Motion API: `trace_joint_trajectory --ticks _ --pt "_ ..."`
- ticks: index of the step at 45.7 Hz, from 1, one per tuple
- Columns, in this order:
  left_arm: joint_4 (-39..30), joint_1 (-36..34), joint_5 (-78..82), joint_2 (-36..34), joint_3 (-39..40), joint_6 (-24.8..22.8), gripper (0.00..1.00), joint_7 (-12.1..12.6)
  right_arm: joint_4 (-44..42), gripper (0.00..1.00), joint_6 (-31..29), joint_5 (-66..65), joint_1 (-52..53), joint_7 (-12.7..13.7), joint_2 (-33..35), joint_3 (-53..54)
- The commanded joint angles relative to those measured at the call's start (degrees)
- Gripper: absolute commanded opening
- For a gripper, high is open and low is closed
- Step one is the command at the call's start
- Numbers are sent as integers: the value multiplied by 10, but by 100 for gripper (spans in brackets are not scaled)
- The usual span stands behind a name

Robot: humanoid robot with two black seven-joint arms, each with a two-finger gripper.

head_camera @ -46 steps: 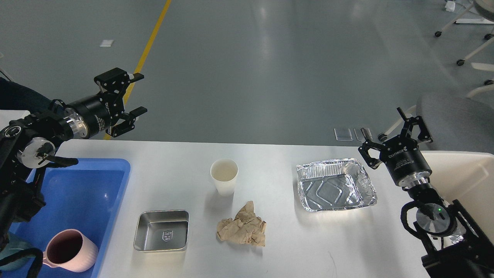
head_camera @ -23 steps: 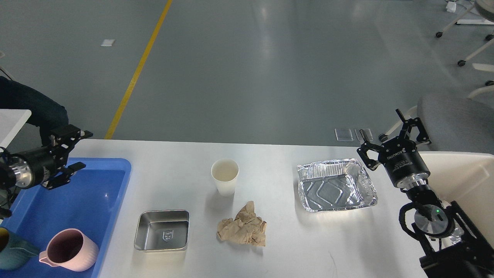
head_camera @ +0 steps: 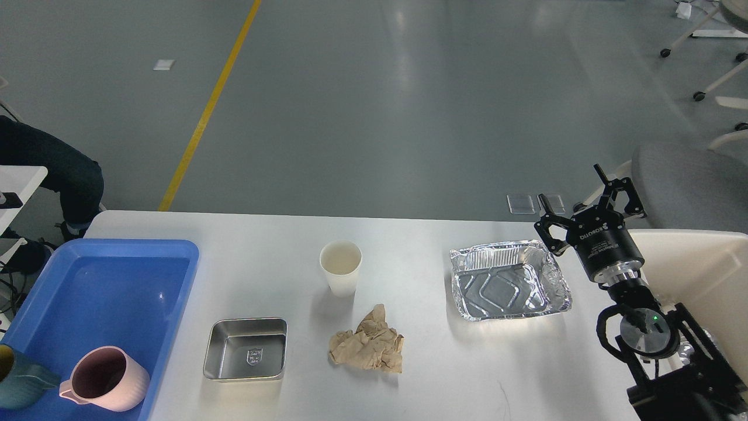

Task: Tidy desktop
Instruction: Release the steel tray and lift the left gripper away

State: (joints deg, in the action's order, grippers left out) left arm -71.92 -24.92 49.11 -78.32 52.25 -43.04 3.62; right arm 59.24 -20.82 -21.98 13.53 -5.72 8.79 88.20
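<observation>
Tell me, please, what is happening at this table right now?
A humanoid robot is tidying the desktop. Nothing is being held: the right gripper hangs open beside the foil tray, and the left arm is out of view. A paper cup, a crumpled brown paper and a steel tray sit loose on the desktop. A pink mug and a teal cup stand in the blue tray.
</observation>
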Motion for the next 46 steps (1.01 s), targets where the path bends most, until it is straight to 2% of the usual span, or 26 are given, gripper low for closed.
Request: trace_joint_trajectory --ticks 1,6,12,20,24,27,32,35,39,46 --pt "-55 2 -3 -39 -7 -13 97 -5 1 100 0 0 1 0 2 0" --pt "-83 2 -2 -39 -24 -15 97 2 1 100 1 0 1 0 4 2" --pt "-122 1 1 -37 -47 -14 97 50 1 100 1 0 2 0 6 5" --pt "-125 0 2 -14 -46 -14 97 47 1 100 1 0 2 0 7 6" --pt "-125 0 0 -4 -46 -15 97 67 1 100 1 0 1 0 9 6" --pt "-125 -7 -2 18 -45 -16 97 102 1 100 1 0 1 0 9 6" --pt "-123 -13 -5 74 -38 -17 97 197 1 100 1 0 -3 0 9 7" --pt "-119 -18 -5 111 -38 -18 97 239 4 100 1 0 -3 0 9 9" --pt "-118 -21 -5 155 -38 -18 97 259 6 100 0 0 -6 0 11 16" --pt "-93 -34 -6 219 -39 -19 97 264 11 100 0 0 -13 0 14 21"
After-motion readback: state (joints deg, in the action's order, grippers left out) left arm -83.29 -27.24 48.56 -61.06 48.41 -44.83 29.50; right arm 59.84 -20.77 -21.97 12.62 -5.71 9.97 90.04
